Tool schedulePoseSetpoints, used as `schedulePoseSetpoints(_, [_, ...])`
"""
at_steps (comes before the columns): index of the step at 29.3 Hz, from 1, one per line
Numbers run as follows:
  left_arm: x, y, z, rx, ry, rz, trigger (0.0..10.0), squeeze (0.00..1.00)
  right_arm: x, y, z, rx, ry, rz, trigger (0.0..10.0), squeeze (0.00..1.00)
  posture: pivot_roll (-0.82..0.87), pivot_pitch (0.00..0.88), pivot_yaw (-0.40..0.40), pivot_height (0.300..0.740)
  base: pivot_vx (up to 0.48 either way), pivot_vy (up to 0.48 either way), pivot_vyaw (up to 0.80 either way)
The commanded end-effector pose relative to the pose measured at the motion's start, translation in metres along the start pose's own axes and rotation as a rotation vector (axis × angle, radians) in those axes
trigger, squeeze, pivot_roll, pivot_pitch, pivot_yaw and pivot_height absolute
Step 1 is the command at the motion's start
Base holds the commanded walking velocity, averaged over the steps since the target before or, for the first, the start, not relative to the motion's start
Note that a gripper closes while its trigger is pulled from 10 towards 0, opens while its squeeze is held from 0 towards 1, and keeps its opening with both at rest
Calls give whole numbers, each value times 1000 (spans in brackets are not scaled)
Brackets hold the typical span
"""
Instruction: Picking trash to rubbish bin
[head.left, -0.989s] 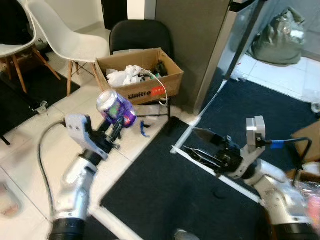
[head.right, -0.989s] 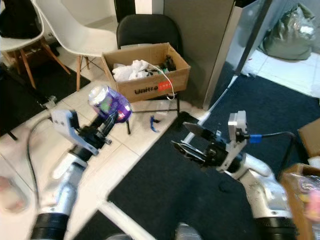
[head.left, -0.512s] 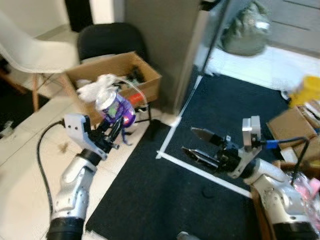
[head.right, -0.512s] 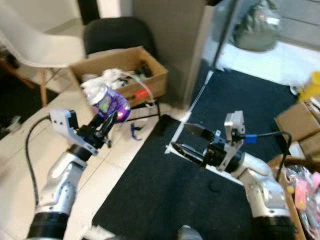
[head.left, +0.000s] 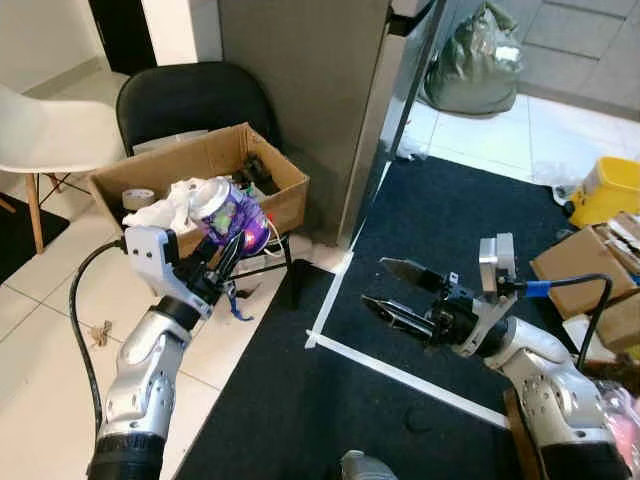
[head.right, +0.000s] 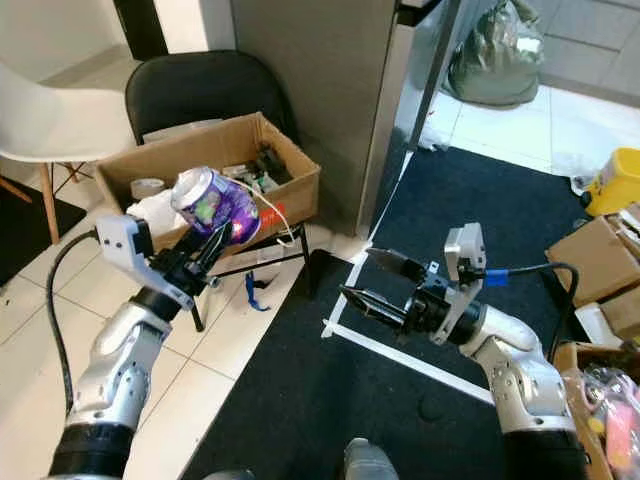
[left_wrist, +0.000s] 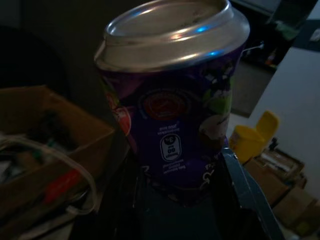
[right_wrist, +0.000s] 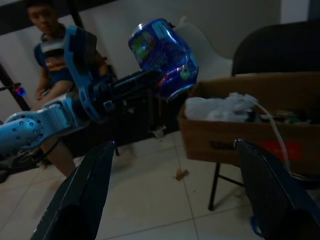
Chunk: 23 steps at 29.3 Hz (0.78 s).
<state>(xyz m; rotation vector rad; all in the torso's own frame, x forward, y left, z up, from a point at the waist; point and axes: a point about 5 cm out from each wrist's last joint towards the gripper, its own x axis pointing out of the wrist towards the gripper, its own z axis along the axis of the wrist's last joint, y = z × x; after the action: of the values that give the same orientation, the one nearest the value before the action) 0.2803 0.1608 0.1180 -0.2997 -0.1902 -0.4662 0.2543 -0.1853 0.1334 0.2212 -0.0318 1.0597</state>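
Purple can (head.left: 232, 213) is sitting clamped in the left gripper (head.left: 222, 254), fingers closing on its lower body, held in the air in front of the cardboard box (head.left: 262, 205). Can's long axis is tilting, silver top pointing up and toward the robot's left, base toward the fingers. Box is resting on a black chair (head.left: 185, 95), holding white crumpled trash (head.left: 172, 202) and a tape roll (head.left: 138, 198). Right gripper (head.left: 393, 290) is hovering over the dark carpet (head.left: 470, 210), jaws spreading wide, holding nothing. White chair (head.left: 45, 140) is standing on the robot's left. A person (right_wrist: 52, 75) is sitting in the right wrist view.
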Motion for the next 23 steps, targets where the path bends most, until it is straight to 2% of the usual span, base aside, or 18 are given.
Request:
schedulePoseSetpoints(1, [-2, -1, -3, -10, 9, 1, 10000, 0, 0, 0, 1, -13, 5, 9, 10000, 0, -30, 0, -29, 740, 349, 0, 0])
schedulePoseSetpoints(6, [-3, 1, -3, -8, 8, 11, 10000, 0, 0, -1, 0, -17, 16, 7, 10000, 0, -29, 0, -30, 740, 350, 0, 0])
schedulePoseSetpoints(14, [-6, 6, -1, -2, 8, 32, 10000, 0, -1, -6, 0, -36, 32, -23, 10000, 0, -26, 0, -35, 740, 349, 0, 659])
schedulePoseSetpoints(15, [-7, 7, 0, 0, 6, 36, 10000, 0, -2, -9, 0, -7, 28, -44, 10000, 0, -27, 0, -33, 740, 349, 0, 0])
schedulePoseSetpoints(23, [-7, 8, 3, 3, 3, 40, 10000, 0, -1, -10, -1, -11, 49, -64, 10000, 0, -26, 0, -32, 740, 351, 0, 0])
